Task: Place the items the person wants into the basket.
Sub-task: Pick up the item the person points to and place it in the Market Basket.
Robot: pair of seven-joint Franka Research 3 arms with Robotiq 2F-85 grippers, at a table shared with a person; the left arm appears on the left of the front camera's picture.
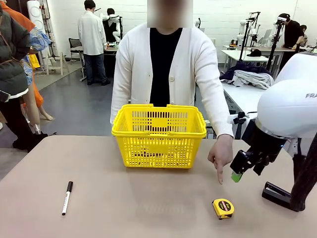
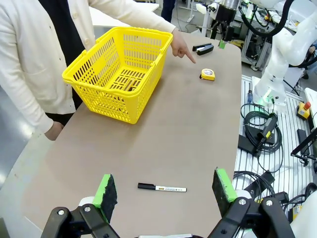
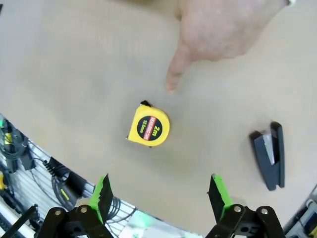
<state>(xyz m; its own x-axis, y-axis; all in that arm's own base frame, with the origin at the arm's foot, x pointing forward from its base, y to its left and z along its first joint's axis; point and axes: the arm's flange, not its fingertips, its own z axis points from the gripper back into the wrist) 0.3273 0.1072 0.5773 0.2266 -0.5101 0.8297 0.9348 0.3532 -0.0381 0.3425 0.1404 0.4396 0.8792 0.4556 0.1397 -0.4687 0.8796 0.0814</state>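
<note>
Pointing w/ 1 finger, the person's hand point(image 1: 221, 154) marks the tape measure point(image 1: 223, 208), flat on the table point(image 1: 129, 198) near the stapler point(image 1: 276, 194). Right gripper point(image 3: 159, 194) hovers above it, jaws wide, empty. Case is probably stiff, light, smooth: grip across its sides.

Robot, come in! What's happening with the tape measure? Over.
Left gripper, right gripper: jaws open, empty. Tape measure on table below right gripper, person's hand pointing at it. Stapler beside, not blocking.
</note>
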